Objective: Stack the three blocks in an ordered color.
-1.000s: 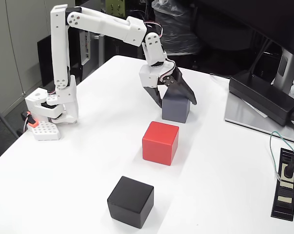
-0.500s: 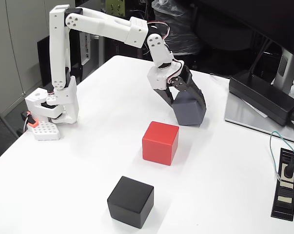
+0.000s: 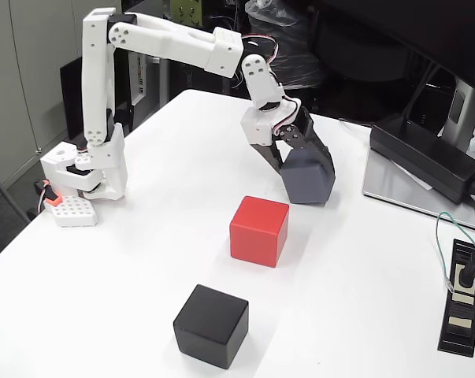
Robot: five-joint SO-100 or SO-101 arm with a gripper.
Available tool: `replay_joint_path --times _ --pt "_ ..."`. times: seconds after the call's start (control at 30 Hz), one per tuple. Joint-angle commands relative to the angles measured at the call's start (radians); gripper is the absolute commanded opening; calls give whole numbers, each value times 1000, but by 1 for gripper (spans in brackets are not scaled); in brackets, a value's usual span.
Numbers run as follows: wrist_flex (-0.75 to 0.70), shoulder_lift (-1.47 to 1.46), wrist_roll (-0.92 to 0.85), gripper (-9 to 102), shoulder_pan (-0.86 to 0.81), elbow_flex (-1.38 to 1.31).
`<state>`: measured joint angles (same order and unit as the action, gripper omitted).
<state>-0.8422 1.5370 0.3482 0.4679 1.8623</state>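
White and bare, the counter filled most of the fixed view, its edges cut off at the bottom and on both sides, with dark clutter behind it too dim to make out. Above centre, the gripper had its dark jaws closed around the grey block, which sat tilted with one corner down, so its faces squared with neither the counter nor the other cubes; whether it touched the surface could not be told. At centre the red block stood flat, and the black block stood flat near the bottom edge, both turned slightly to the frame. At right a long black power adapter ran diagonally. No writing could be read anywhere, not even on the small black strip at lower right.
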Motion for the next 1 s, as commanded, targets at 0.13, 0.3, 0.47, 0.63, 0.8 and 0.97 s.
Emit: replay_joint_path --times 0.13,0.3,0.47,0.63,0.8,0.97 --pt "-201 146 -8 1 0 -135" --pt "-333 261 -9 1 0 -262" --pt "-453 331 -14 1 -8 -393" --pt "-612 413 -101 1 -12 -523" --pt "-747 514 -192 1 -17 -589" --pt "-738 557 -278 1 -153 -565"
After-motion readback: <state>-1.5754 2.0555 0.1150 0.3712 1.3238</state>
